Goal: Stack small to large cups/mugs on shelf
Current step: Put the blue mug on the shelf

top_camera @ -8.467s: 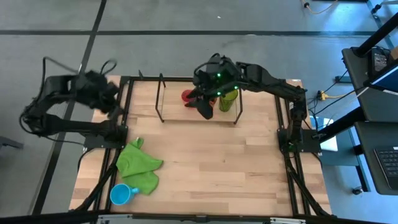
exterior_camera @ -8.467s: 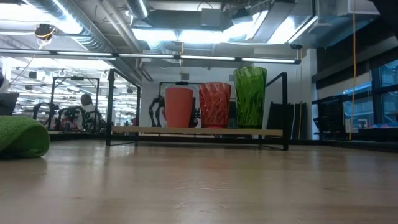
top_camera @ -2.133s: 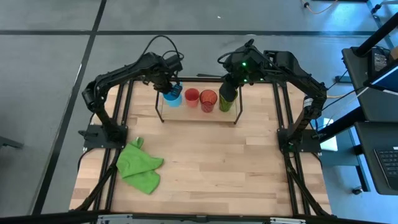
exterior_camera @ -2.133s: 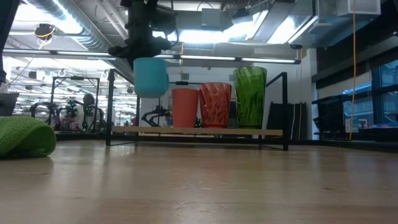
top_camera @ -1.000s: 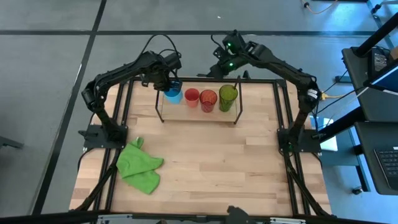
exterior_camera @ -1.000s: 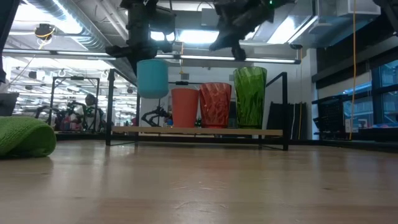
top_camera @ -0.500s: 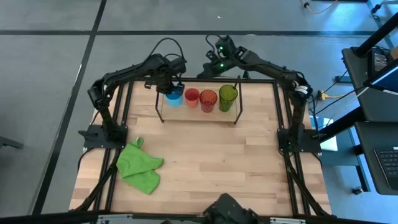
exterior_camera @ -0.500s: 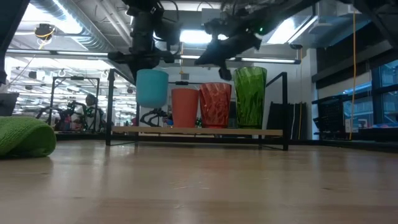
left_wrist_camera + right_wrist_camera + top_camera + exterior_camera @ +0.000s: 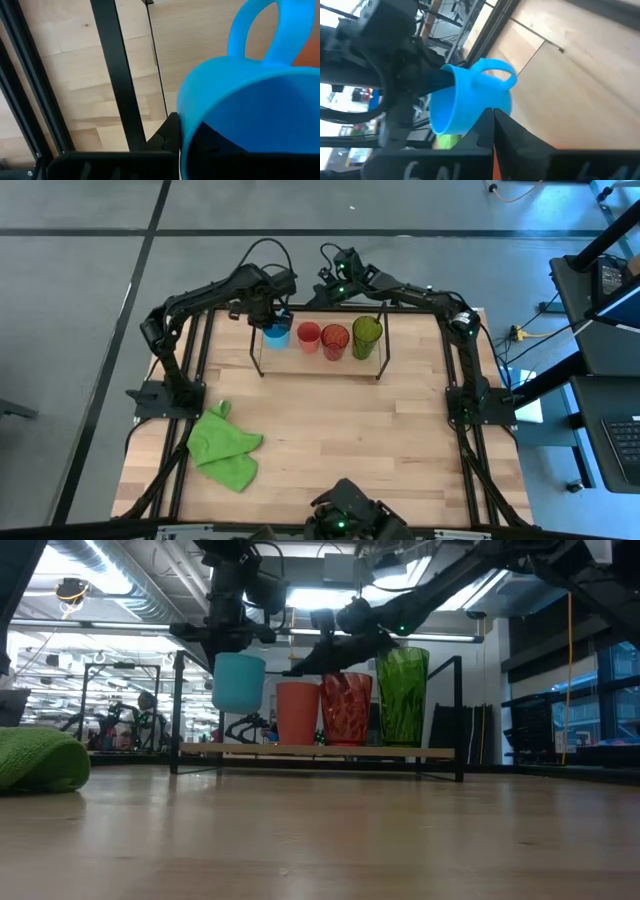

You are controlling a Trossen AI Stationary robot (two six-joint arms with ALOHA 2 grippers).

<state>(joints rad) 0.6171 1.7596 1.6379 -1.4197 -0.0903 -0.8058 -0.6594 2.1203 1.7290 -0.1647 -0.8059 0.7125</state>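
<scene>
The light-blue mug [image 9: 239, 682] hangs above the left end of the shelf [image 9: 322, 370], with my left gripper [image 9: 271, 314] shut on it from above. On the shelf's wooden base [image 9: 320, 751] stand the small red cup [image 9: 297, 712], the red-orange tumbler [image 9: 346, 708] and the green tumbler [image 9: 402, 695], in that order from the left. My right gripper [image 9: 293, 671] is shut. It reaches over the shelf's far side, above the red cup and close beside the mug. A gap between it and the mug shows in the low view. My left gripper holds the mug by its rim [image 9: 183, 131], one finger inside the mug [image 9: 215, 146] and one outside [image 9: 169, 134], about a quarter turn round from the handle [image 9: 260, 30]. The fingers come from above, pointing down. The mug hangs nearly upright, mouth up, clear of the shelf's base.
A bright green cloth [image 9: 222, 445] lies at the table's near left. The shelf's upright end frames [image 9: 177, 710] [image 9: 459, 718] flank the cups. A dark device [image 9: 345, 520] shows at the table's near edge. Bare wood lies between shelf and near edge.
My left gripper has picked the mug up from the table and carried it to the shelf's left end, still gripping it. My right gripper, now shut, has swung from above the green tumbler toward the table's left and down, ending next to the mug.
</scene>
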